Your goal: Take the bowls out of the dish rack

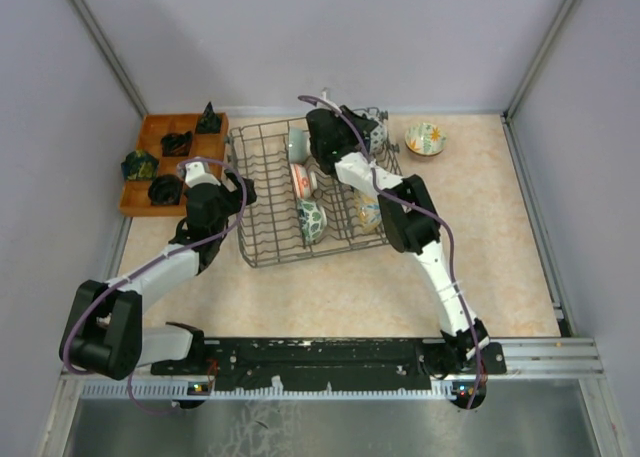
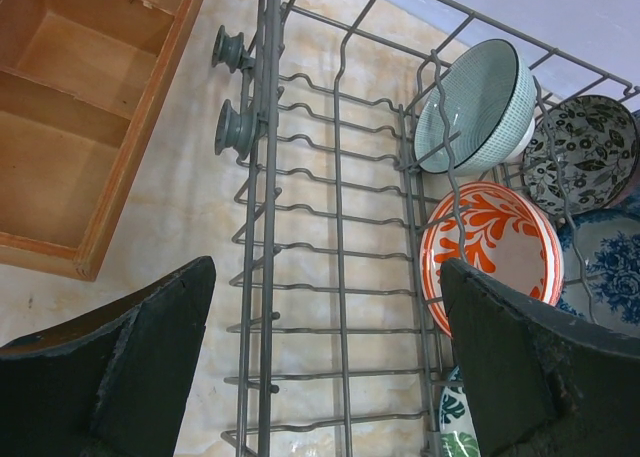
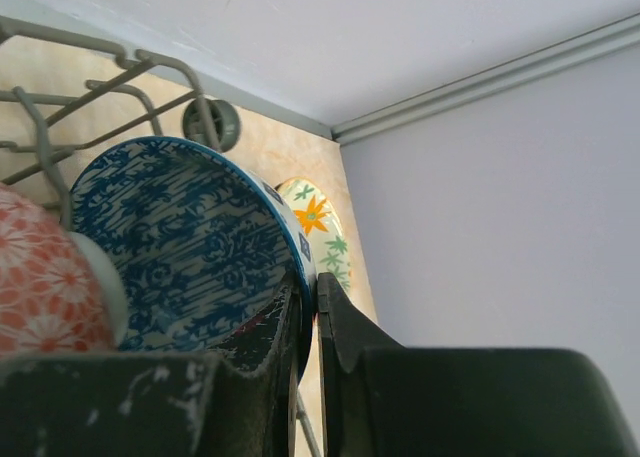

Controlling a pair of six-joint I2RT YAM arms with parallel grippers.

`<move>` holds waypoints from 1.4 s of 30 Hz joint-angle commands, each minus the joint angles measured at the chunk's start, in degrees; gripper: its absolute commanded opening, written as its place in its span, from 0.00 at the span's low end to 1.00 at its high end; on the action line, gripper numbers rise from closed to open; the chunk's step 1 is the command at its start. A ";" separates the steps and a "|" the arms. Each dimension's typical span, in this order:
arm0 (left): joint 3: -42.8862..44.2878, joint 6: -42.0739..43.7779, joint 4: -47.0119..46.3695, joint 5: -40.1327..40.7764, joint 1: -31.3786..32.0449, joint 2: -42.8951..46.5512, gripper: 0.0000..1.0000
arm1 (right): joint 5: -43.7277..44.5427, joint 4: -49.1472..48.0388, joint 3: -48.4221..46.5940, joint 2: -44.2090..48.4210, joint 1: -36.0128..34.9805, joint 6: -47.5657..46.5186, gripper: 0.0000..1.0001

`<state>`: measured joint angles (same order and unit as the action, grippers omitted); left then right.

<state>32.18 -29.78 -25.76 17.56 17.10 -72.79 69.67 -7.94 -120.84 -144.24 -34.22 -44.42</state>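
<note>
The dish rack (image 1: 262,199) stands mid-table with several bowls on edge among its tines. My right gripper (image 3: 310,297) is shut on the rim of a blue-and-white bowl (image 3: 170,247) at the rack's far right corner, one finger inside the rim and one outside. A red-and-white bowl (image 3: 40,277) leans against it. My left gripper (image 2: 330,327) hangs open over the rack's bare left rows, holding nothing. To its right are a pale green bowl (image 2: 478,102), an orange-and-white bowl (image 2: 490,242) and a black floral bowl (image 2: 580,142). A floral bowl (image 1: 425,138) sits on the table to the right of the rack.
An orange compartmented tray (image 1: 150,162) with dark objects lies left of the rack, close to my left arm. Grey walls enclose the table at the back and sides. The floral bowl (image 3: 320,227) lies just to the right of the held bowl, near the back right corner.
</note>
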 commanded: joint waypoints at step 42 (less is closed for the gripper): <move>2.19 0.03 1.95 -3.90 -2.59 -1.52 0.98 | -25.50 35.27 4.58 30.18 12.58 41.07 0.00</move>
<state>32.21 -29.76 -25.52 16.34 15.38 -73.78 53.63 20.29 -115.50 -120.36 -24.32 -14.61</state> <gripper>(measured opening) 0.980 0.068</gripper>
